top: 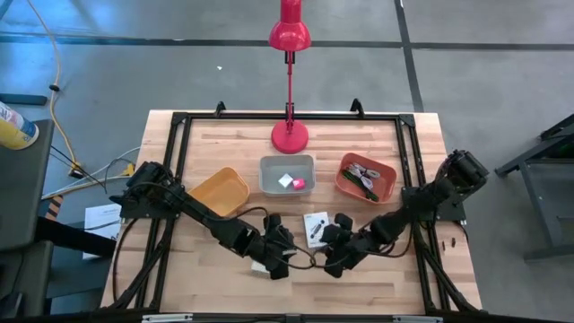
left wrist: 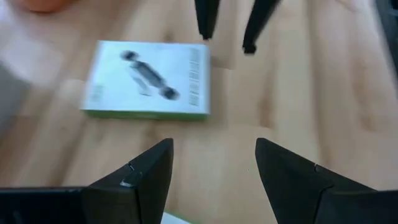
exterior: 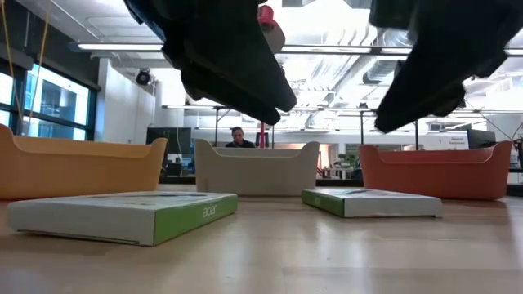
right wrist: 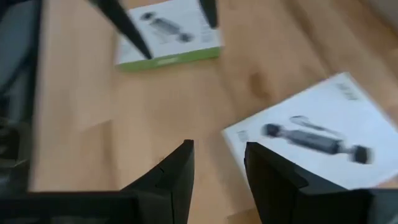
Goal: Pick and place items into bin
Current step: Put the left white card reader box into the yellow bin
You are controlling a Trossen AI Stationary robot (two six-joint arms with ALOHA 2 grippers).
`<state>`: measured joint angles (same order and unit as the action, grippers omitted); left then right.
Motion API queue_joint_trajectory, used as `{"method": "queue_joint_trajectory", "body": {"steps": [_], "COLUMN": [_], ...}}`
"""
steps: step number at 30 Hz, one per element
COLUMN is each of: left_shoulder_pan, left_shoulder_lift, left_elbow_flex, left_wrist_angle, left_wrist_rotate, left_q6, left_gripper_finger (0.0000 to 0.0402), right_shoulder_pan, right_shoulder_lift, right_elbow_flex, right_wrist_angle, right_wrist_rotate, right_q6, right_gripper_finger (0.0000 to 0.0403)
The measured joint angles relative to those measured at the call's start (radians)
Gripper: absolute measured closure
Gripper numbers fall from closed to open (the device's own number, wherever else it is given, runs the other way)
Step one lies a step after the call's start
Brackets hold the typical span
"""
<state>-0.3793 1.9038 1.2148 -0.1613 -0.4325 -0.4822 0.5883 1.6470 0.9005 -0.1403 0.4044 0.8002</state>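
Observation:
Two thin white boxes with black print and green edges lie flat on the table. One box (top: 316, 229) sits between the grippers; the other (top: 261, 265) pokes out from under my left gripper (top: 282, 259). That gripper (left wrist: 214, 152) is open and hovers above the table with the first box (left wrist: 149, 81) ahead of it. My right gripper (top: 333, 262) is also open (right wrist: 219, 152), hovering beside that box (right wrist: 311, 140). The pink cube (top: 300, 184) and white cube (top: 285, 179) lie in the grey bin (top: 287, 161). The green stick (top: 369, 190) and silvery bits (top: 360, 170) lie in the red-orange bin (top: 345, 184).
A yellow-orange bin (top: 220, 191) stands left of the grey one. A red desk lamp (top: 290, 135) stands on its base at the far edge, behind the grey bin. A black frame (top: 179, 161) runs round the tabletop. Bare wood lies along the near edge (top: 359, 296).

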Motion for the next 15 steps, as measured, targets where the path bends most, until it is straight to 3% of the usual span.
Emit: {"method": "queue_joint_trajectory", "body": {"steps": [6, 15], "left_shoulder_pan": [-0.011, -0.068], "left_shoulder_lift": [-0.004, -0.004], "left_elbow_flex": [0.0, 0.0], "left_wrist_angle": [0.003, -0.012], "left_wrist_rotate": [0.176, 0.285], "left_q6": [0.022, 0.005], "left_gripper_finger": [0.0186, 0.0186], "right_shoulder_pan": [0.017, 0.016], "right_shoulder_lift": [0.0, 0.002], "right_elbow_flex": [-0.002, -0.002], "right_wrist_angle": [0.007, 0.059], "right_wrist_rotate": [-0.009, -0.028], "right_q6": [-0.023, -0.161], "right_gripper_finger": [0.027, 0.027]}}
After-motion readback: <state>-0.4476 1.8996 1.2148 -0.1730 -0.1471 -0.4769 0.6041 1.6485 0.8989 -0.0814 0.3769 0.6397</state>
